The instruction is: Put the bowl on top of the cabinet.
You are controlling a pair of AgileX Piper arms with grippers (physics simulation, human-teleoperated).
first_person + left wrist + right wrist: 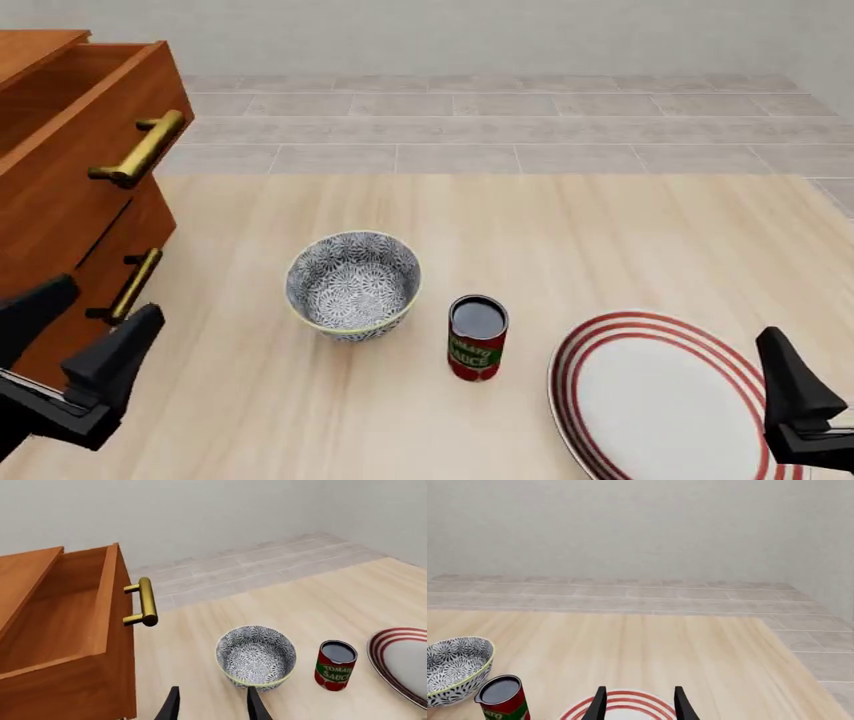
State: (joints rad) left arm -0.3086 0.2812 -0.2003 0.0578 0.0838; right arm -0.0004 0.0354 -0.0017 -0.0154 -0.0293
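The bowl (354, 285) stands upright on the table, patterned grey-blue and white with a yellow-green rim; it also shows as the bowl (255, 656) and the bowl (457, 670). The reddish-brown cabinet (60, 190) stands at the table's left, with its top drawer (63, 610) pulled out and empty. My left gripper (83, 328) is open, low at the front left, in front of the cabinet and apart from the bowl. In its wrist view the left gripper (212, 706) has the bowl just beyond its fingertips. My right gripper (639, 705) is open over the plate, holding nothing.
A tomato sauce can (477, 337) stands just right of the bowl. A flat white plate with red rings (667, 400) lies at the front right. Brass bar handles (138, 148) stick out from the drawer fronts. Tiled floor lies beyond the table's far edge.
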